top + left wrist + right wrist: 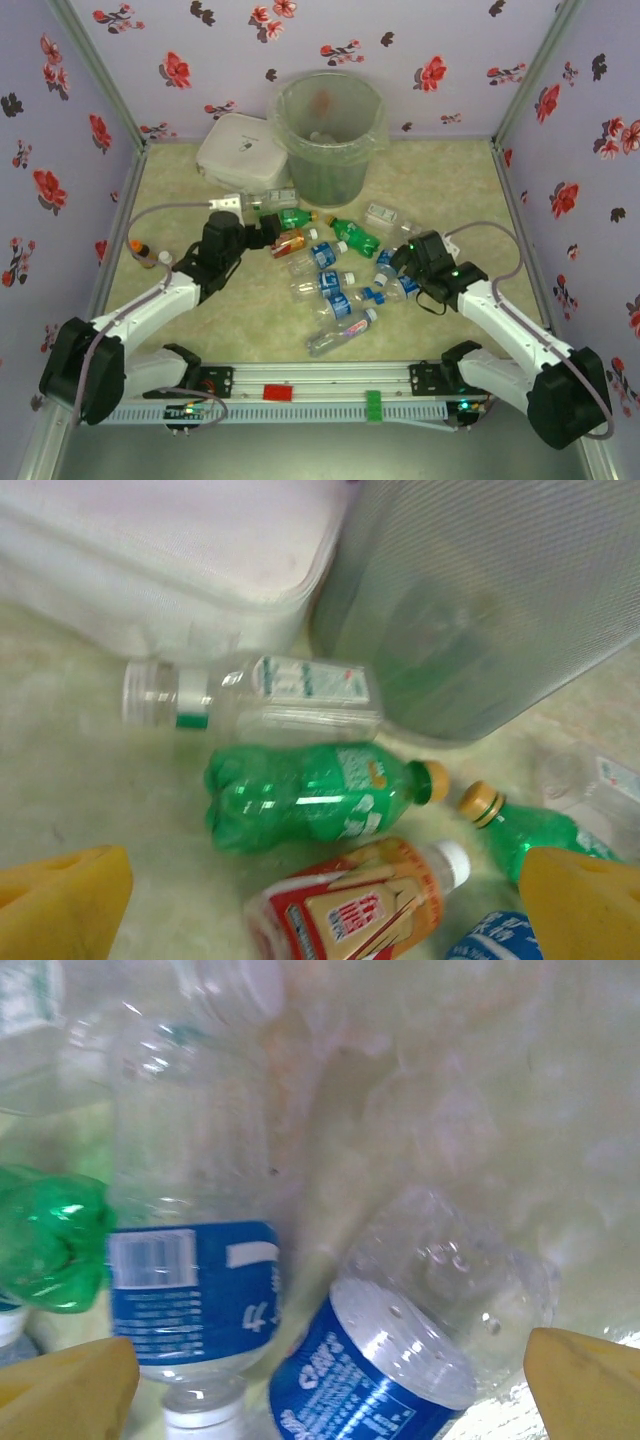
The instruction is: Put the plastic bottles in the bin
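Many plastic bottles [335,280] lie scattered across the middle of the table [255,320], just in front of the bin [328,135]. The left gripper [268,236] and right gripper [400,262] hover low over them, fingers spread and empty: a reach before a pick, I judge. Next each must drop and close across one bottle's body

The bottles [335,285] are loosely scattered in the middle of the table [480,205], most of them touching, so there's hardly a gap to slip a finger in. At the back, the bin [330,175] and white lidded container [243,152] sit side by side like a wall, with a clear white-labelled bottle [265,690] lying right against them. The right side of the table is wide open.
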{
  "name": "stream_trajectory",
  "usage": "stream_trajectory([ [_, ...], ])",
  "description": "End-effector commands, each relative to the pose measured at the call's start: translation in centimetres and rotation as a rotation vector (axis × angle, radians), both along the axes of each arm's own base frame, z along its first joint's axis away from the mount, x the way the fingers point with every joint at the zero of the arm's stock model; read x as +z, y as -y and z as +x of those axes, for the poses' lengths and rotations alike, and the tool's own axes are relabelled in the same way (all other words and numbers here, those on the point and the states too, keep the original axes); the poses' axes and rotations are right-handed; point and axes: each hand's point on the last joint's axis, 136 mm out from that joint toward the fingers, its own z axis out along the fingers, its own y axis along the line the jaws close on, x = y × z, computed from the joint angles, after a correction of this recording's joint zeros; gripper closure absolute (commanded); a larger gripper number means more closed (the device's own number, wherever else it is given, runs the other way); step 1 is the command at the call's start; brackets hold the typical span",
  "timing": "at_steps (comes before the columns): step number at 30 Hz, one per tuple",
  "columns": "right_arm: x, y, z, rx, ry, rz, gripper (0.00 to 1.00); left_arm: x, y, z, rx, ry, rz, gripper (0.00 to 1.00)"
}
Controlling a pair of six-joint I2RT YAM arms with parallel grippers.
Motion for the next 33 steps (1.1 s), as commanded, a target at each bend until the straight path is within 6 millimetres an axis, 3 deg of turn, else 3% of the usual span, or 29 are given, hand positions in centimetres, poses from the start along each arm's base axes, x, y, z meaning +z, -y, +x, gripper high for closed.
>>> stream_trajectory([
  [1, -1.5, -0.7, -0.2, -0.097, -0.018, 0.108, 0.01, 0.6, -0.4, 1.3, 0.09, 0.032, -0.111, 0.0],
  [10, -4.3, -1.0, -0.1, -0.156, -0.015, 0.162, 0.13, 0.5, 0.7, 3.1, 0.091, 0.042, -0.124, 0.0],
  [22, -5.8, -0.3, 0.0, -0.171, -0.015, 0.124, 0.39, -2.4, -0.5, 1.9, 0.144, -0.075, -0.138, 0.0],
  [27, -4.5, -0.6, 0.8, -0.134, 0.03, 0.118, 0.47, -2.6, -1.5, 1.3, 0.165, -0.072, -0.145, 0.0],
  [33, 0.4, -0.7, 2.6, -0.03, 0.148, 0.052, 0.53, -3.4, -2.4, 0.9, 0.199, -0.079, -0.164, 0.0],
])
